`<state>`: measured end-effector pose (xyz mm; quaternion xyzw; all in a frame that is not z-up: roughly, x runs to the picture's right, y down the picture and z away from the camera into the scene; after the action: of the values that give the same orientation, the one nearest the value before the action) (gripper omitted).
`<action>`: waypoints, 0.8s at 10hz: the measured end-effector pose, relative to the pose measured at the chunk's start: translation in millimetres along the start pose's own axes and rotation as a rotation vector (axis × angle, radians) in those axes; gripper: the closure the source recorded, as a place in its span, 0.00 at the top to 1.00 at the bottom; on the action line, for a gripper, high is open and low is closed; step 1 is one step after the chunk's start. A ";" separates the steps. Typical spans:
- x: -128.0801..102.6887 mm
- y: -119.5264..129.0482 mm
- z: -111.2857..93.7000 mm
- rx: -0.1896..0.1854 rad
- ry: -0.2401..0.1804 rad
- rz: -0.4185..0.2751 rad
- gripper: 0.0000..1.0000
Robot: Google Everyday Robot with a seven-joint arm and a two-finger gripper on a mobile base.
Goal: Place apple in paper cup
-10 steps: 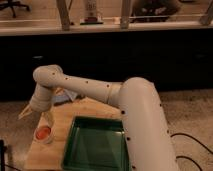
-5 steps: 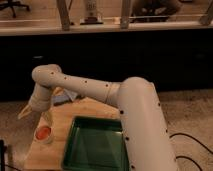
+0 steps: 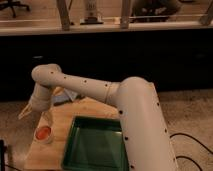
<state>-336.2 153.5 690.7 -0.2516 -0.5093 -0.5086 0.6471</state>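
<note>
The white paper cup (image 3: 44, 135) stands on the wooden table (image 3: 90, 112) near its left edge, left of the green tray. The orange-red apple (image 3: 43, 133) sits inside the cup's rim. My gripper (image 3: 37, 115) hangs at the end of the white arm, just above and slightly behind the cup, pointing down to the left. The gripper does not hide the cup's far rim.
A large green rectangular tray (image 3: 95, 145) fills the table's middle and front, right beside the cup. My white arm (image 3: 135, 115) sweeps across the table from the right. A dark counter front (image 3: 150, 55) runs behind. Black cables (image 3: 192, 145) lie on the floor at right.
</note>
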 end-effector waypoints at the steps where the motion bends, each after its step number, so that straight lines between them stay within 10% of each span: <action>1: 1.3 2.5 -2.1 0.002 0.003 0.006 0.80; 8: 8.0 15.9 -16.7 0.028 0.056 0.017 0.80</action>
<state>-315.2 141.8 695.2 -0.2323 -0.4960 -0.5028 0.6688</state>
